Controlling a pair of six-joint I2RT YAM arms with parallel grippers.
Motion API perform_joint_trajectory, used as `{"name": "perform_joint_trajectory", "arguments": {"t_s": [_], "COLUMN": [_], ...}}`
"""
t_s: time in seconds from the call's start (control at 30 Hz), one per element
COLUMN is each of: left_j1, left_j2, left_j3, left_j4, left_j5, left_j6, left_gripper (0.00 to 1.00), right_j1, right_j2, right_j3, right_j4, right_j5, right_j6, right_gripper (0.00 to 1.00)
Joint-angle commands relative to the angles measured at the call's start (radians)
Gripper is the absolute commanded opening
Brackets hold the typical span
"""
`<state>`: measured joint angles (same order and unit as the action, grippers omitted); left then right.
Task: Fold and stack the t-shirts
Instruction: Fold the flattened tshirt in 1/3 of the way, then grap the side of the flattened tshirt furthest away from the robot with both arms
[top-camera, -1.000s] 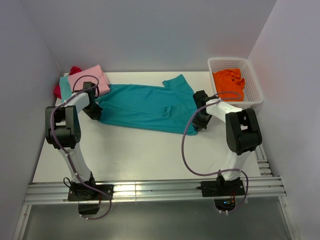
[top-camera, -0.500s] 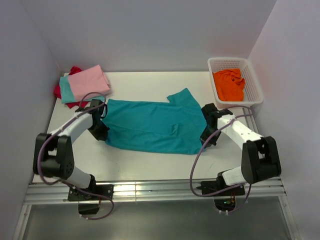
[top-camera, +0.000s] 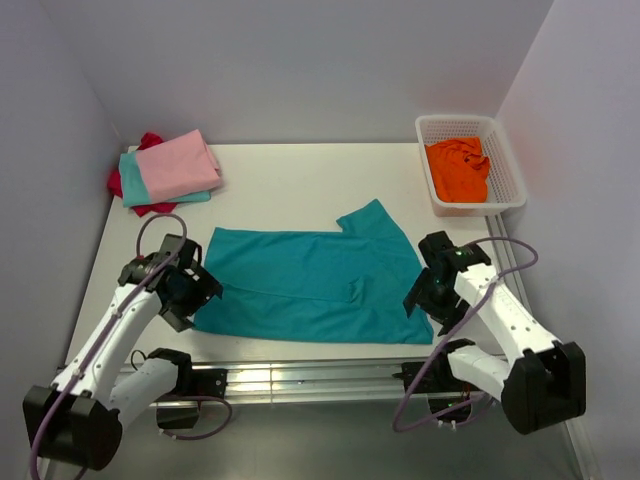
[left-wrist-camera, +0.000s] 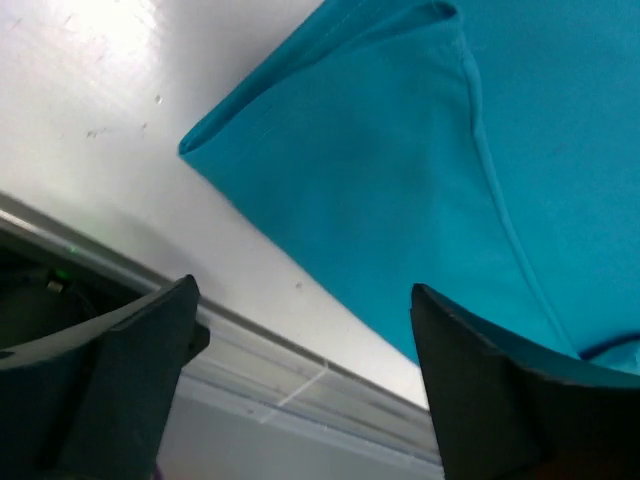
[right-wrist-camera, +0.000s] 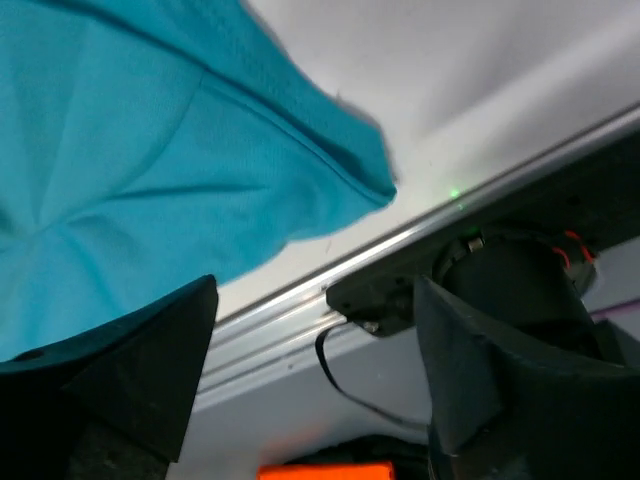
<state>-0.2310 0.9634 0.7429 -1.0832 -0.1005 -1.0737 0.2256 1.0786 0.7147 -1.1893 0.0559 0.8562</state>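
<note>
The teal short-sleeved cotton t-shirt (top-camera: 310, 285) lies spread flat on the white table (top-camera: 290, 185), stretched between the two grippers. The left gripper (top-camera: 192, 290) sits at the shirt's left edge and the right gripper (top-camera: 425, 297) at its right edge.

Only the wrist views settle the jaws. The left one shows that gripper's dark fingers (left-wrist-camera: 120, 370) spread wide, with a shirt corner lying free ahead of them. The right one shows its fingers (right-wrist-camera: 150, 370) equally apart, the hem corner loose ahead, next to the metal rail (right-wrist-camera: 270, 345).

Only the overhead view shows what lies farther off. Well beyond the left gripper, a folded pink shirt (top-camera: 177, 167) tops a light aqua shirt (top-camera: 130, 187) and a red shirt (top-camera: 150, 140). Beyond the right gripper, a crumpled orange shirt (top-camera: 458, 168) fills the white plastic mesh basket (top-camera: 505, 150).
</note>
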Motion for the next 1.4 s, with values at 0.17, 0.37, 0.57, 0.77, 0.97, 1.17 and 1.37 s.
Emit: {"name": "perform_joint_trajectory", "arguments": {"t_s": [0.17, 0.37, 0.57, 0.77, 0.97, 1.17, 1.37], "left_j1": [-0.002, 0.141, 0.19, 0.205, 0.206, 0.208, 0.208], "left_j2": [0.069, 0.378, 0.788, 1.024, 1.052, 1.02, 0.982], "left_j3": [0.337, 0.518, 0.811, 0.978, 0.948, 0.872, 0.819], "left_j4": [-0.116, 0.164, 0.275, 0.318, 0.355, 0.373, 0.371], "left_j5": [-0.068, 0.066, 0.088, 0.156, 0.183, 0.186, 0.174], "left_j6": [0.056, 0.21, 0.316, 0.362, 0.373, 0.393, 0.412], "left_gripper": [1.0, 0.97, 0.94, 0.92, 0.88, 0.87, 0.87], "right_j1": [-0.005, -0.009, -0.009, -0.014, -0.034, -0.049, -0.049], "right_j2": [0.007, 0.334, 0.706, 1.003, 1.21, 1.301, 1.374], "right_j3": [0.358, 0.656, 0.996, 1.259, 1.439, 1.493, 1.543], "right_j4": [-0.058, 0.104, 0.123, 0.094, 0.068, 0.105, 0.112], "right_j5": [-0.007, -0.073, -0.028, 0.077, 0.117, 0.121, 0.079], "right_j6": [-0.048, -0.161, -0.221, -0.279, -0.318, -0.318, -0.289], "right_gripper": [0.87, 0.86, 0.84, 0.82, 0.78, 0.75, 0.72]}}
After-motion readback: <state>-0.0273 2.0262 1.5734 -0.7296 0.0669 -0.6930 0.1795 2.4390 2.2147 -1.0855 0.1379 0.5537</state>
